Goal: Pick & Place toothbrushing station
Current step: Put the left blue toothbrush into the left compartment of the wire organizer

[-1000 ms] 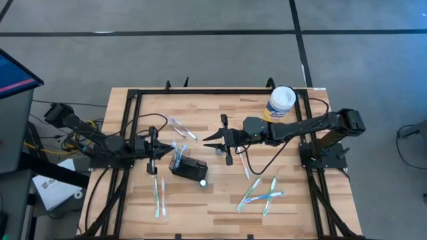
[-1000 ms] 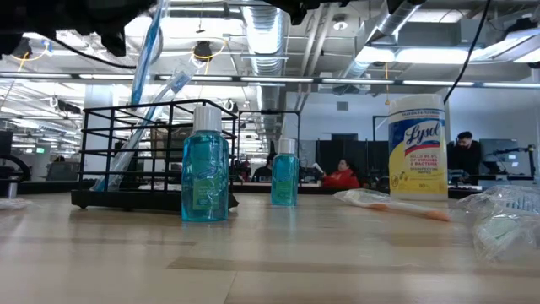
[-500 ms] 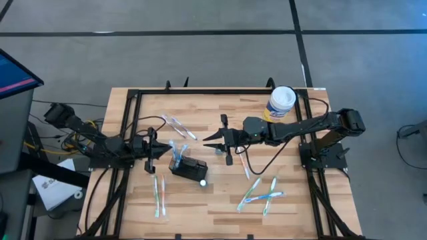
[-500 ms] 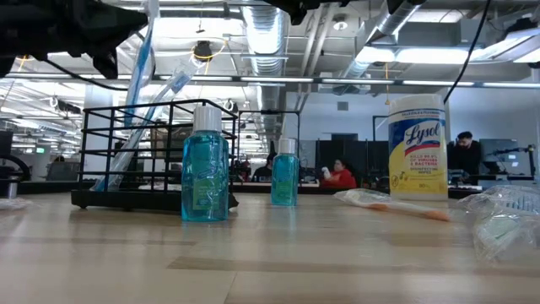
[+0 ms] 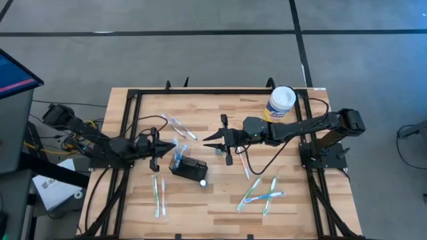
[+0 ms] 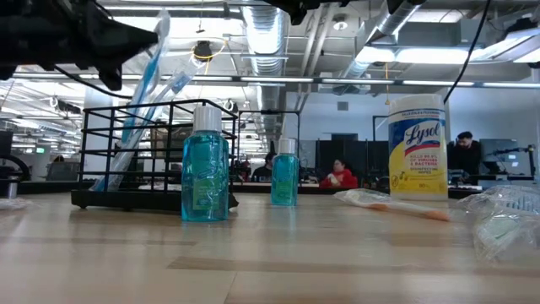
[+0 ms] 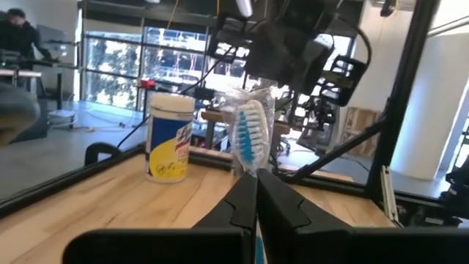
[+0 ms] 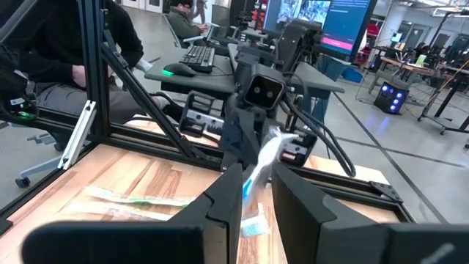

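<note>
The counter [image 5: 220,200] was pale, matt wood planks; the toothbrushing station [image 6: 135,152] was black wire metal; the bottles [image 6: 206,173] were glossy clear plastic.

Black toothbrushing station [image 5: 187,167], yellow canister [image 5: 279,105]

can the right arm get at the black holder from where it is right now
Probably yes. The right gripper hangs just beside the holder with bare table between, and its fingers hold nothing.

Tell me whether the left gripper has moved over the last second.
Yes. The left gripper, shut on a toothbrush, has shifted slightly right, toward the toothbrushing station.
</note>
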